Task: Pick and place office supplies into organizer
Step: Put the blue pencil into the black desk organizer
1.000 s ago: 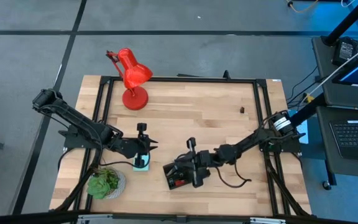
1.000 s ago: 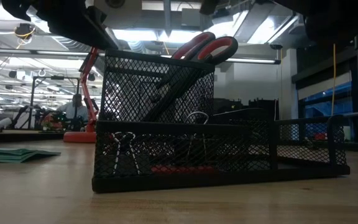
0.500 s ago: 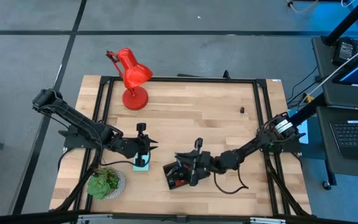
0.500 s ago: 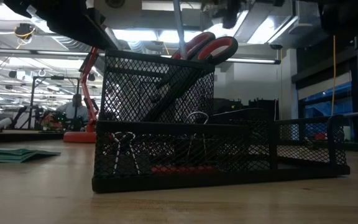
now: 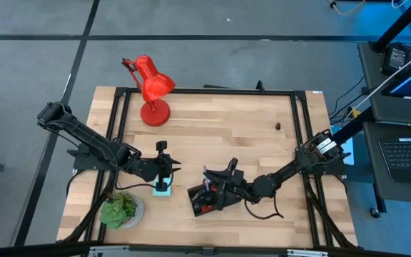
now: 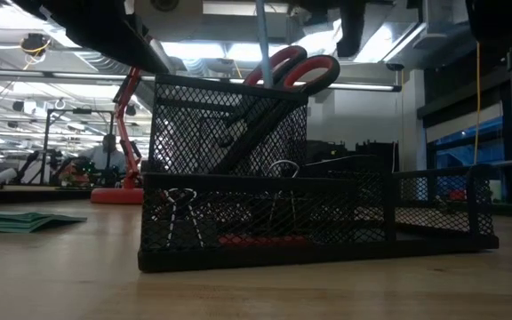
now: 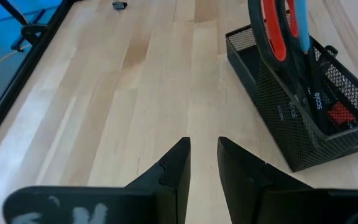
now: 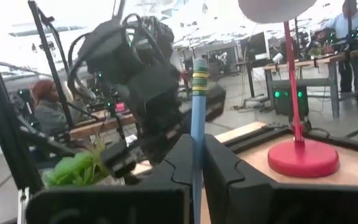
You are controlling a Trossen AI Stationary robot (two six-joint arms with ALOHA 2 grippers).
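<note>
My left gripper (image 5: 163,165) hovers over the light blue notepad (image 5: 162,188), fingers (image 7: 174,167) parted and empty. My right gripper (image 5: 225,177) sits above the black mesh organizer (image 5: 204,200) on the wooden surface (image 5: 220,121), fingers (image 8: 219,165) clamping the light blue pen (image 8: 197,118) upright beside the red-handled scissors (image 6: 293,67).

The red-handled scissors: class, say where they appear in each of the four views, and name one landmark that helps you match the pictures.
High view: too small to tell; only red shows inside the organizer.
Low view: red-handled scissors, handles poking above the tall mesh compartment.
Left wrist view: upright in the organizer, right side of the view.
Right wrist view: not in it.
Shared landmark: the red desk lamp.
</note>
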